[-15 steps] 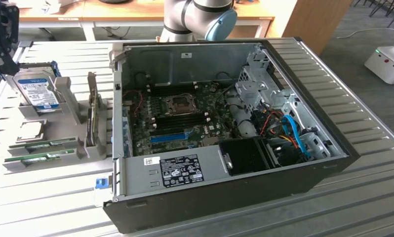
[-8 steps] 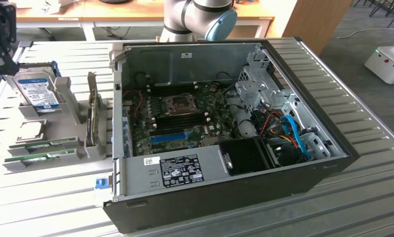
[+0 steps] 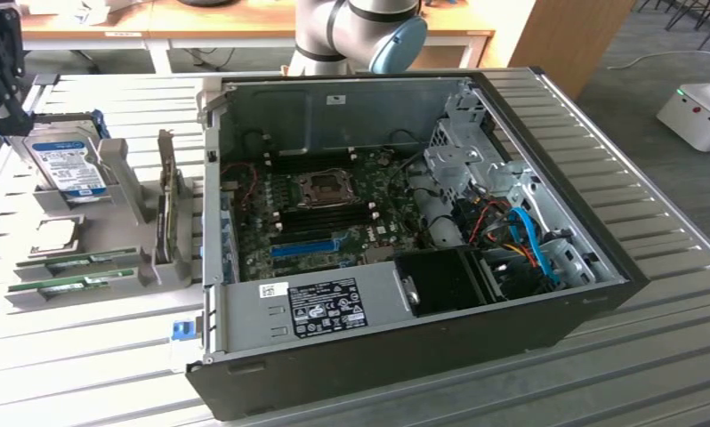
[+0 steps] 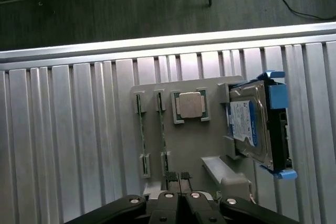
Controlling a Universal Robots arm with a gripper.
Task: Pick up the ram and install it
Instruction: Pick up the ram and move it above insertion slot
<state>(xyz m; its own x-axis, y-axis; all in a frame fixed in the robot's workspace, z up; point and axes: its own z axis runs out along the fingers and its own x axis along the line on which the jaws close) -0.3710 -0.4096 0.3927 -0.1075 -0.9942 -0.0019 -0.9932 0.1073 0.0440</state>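
Note:
Two thin green ram sticks stand on edge in slots of a grey holder (image 4: 157, 90) on the table. The ram (image 4: 161, 129) (image 3: 92, 258) is the stick beside the CPU; a near-identical stick (image 4: 140, 135) (image 3: 64, 285) sits one slot further out. My gripper (image 4: 177, 178) hangs well above the holder, shut with nothing between its fingers, closest to the end of the stick beside the CPU. In the exterior view the gripper (image 3: 11, 120) is at the far left, over the hard drive. The open computer case (image 3: 568, 311) shows the motherboard with black memory slots (image 3: 319, 212).
The holder also carries a square silver CPU (image 4: 190, 104) and a silver hard drive (image 4: 251, 124) with a blue label, standing on edge. A tall card (image 3: 165, 205) stands between the holder and the case. The ribbed metal table (image 4: 63, 145) ends close beyond the holder.

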